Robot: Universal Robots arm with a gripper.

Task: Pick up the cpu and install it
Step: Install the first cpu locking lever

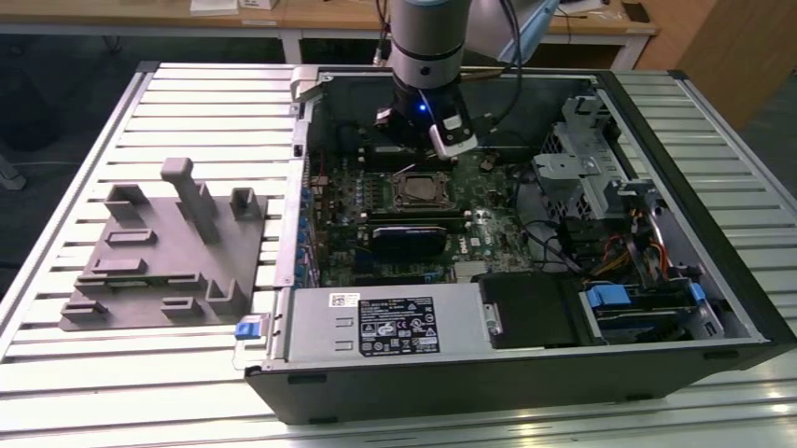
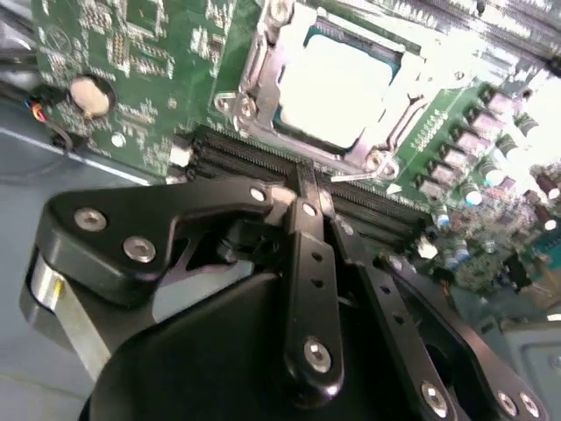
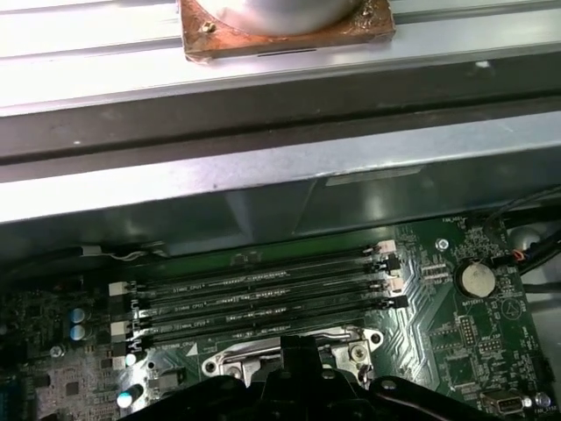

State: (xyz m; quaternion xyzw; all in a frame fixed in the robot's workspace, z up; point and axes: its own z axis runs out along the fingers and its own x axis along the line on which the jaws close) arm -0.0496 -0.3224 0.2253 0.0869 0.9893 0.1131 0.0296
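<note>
The cpu (image 2: 337, 88), a square chip with a shiny silver top, lies flat inside the metal socket frame (image 2: 263, 83) on the green motherboard (image 2: 149, 53). In the exterior view the cpu (image 1: 417, 189) sits in the middle of the open computer case (image 1: 524, 392). My gripper (image 2: 304, 191) hangs over the black memory slots (image 3: 263, 298) just beside the socket. Its black fingers are shut against each other with nothing between them. The arm (image 1: 424, 56) comes straight down into the case above the board. The gripper (image 3: 298, 355) also shows dark against the socket frame in the first wrist view.
A grey plastic fixture (image 1: 162, 247) stands on the slatted table at the exterior view's left. Inside the case are a black heatsink block (image 1: 405, 238), the power supply (image 1: 386, 322), drive cages and cables (image 1: 610, 196). A coin battery (image 2: 88, 96) sits on the board.
</note>
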